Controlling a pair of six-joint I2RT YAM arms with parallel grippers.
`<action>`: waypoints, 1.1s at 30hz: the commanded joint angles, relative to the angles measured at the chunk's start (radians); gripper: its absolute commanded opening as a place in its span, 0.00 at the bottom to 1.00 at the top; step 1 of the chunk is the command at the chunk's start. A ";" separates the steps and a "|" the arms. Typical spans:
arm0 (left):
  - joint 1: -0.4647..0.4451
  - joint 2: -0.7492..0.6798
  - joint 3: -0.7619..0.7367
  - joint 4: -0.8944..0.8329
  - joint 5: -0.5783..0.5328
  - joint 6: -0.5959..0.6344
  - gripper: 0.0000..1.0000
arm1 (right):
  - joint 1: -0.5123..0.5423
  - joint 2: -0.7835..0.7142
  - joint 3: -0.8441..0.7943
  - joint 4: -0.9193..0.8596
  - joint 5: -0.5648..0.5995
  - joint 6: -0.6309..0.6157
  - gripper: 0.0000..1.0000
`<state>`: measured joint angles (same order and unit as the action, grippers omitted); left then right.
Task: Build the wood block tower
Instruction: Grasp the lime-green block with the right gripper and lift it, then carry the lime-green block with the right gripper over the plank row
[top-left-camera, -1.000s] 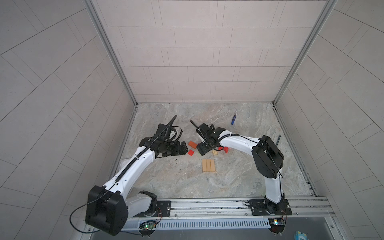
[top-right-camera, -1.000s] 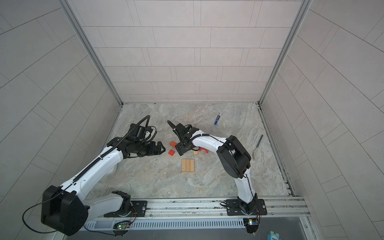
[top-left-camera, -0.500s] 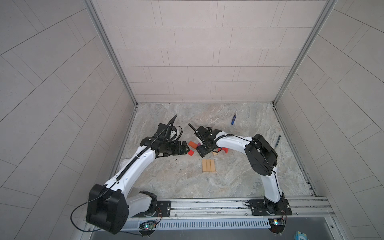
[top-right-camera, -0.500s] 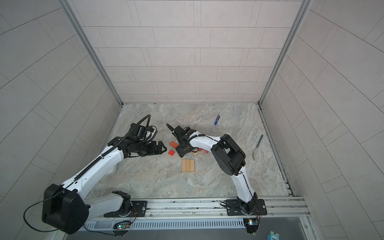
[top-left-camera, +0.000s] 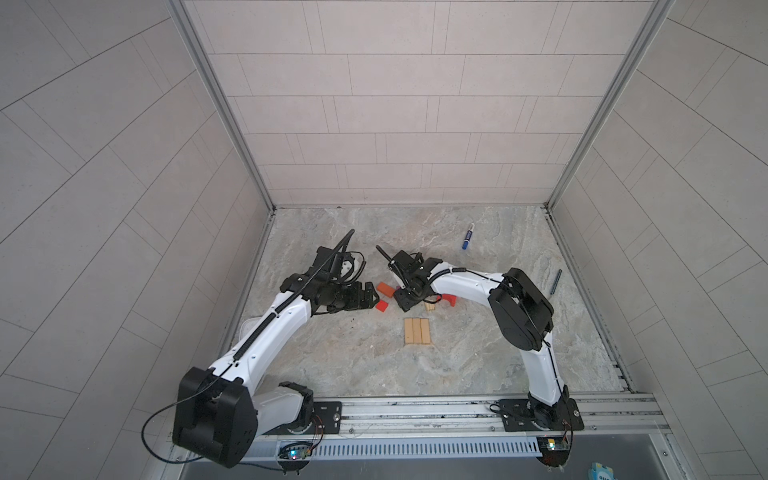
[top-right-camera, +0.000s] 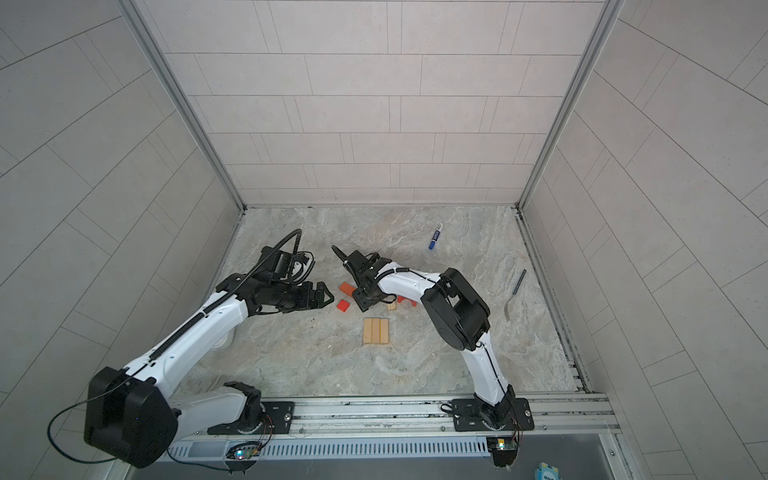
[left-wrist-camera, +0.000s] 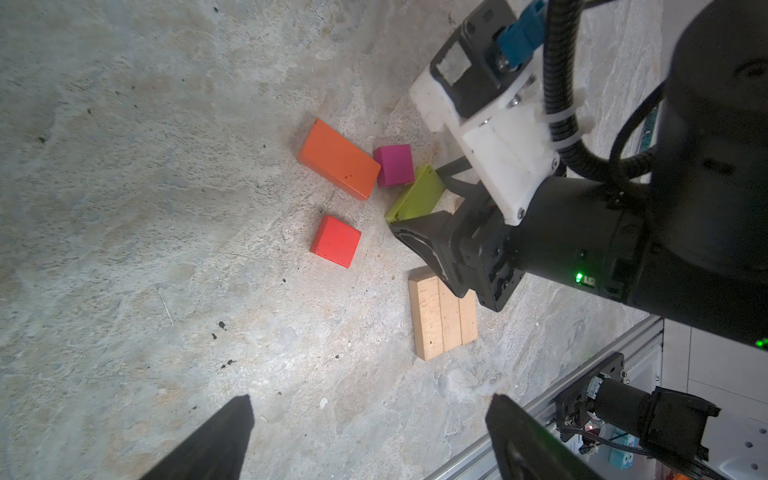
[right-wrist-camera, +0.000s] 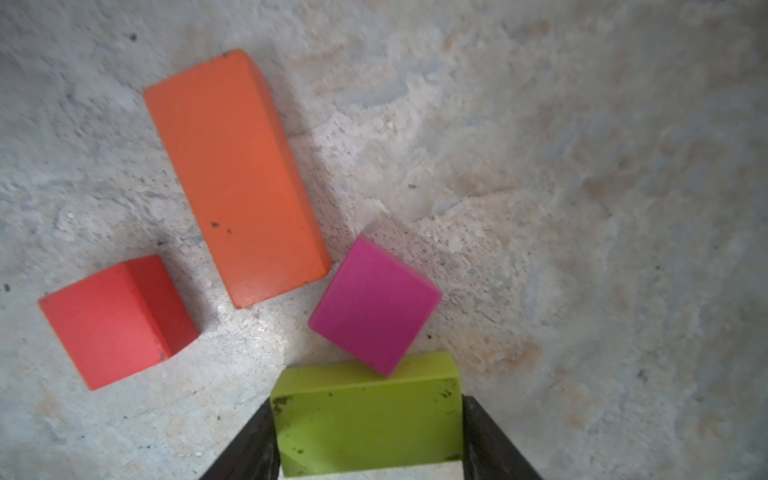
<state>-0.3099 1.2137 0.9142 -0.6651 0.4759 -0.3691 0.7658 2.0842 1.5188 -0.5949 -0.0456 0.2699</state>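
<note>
Blocks look light, stiff and smooth, best pinched across flat sides. Right gripper (right-wrist-camera: 368, 440) clasps the green brick (right-wrist-camera: 368, 415); left gripper (left-wrist-camera: 370, 440) gapes wide, empty.

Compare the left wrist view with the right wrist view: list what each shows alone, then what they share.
Left wrist only: the open left gripper, three tan planks side by side, the right arm's body.
Right wrist only: nothing.
Shared: both right fingers against the lime-green brick, the orange brick, magenta cube, red cube.
</note>
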 joint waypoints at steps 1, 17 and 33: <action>0.005 -0.002 -0.012 0.002 0.007 0.001 0.95 | 0.006 -0.011 0.011 -0.017 0.008 0.025 0.54; 0.008 -0.018 -0.010 -0.001 0.004 0.001 0.95 | 0.019 -0.260 -0.127 -0.047 0.113 0.365 0.38; 0.008 -0.025 -0.013 0.004 0.012 -0.002 0.95 | 0.135 -0.396 -0.326 0.010 0.205 0.573 0.38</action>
<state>-0.3077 1.2053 0.9138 -0.6632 0.4778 -0.3695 0.8898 1.7218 1.2060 -0.6022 0.1184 0.7773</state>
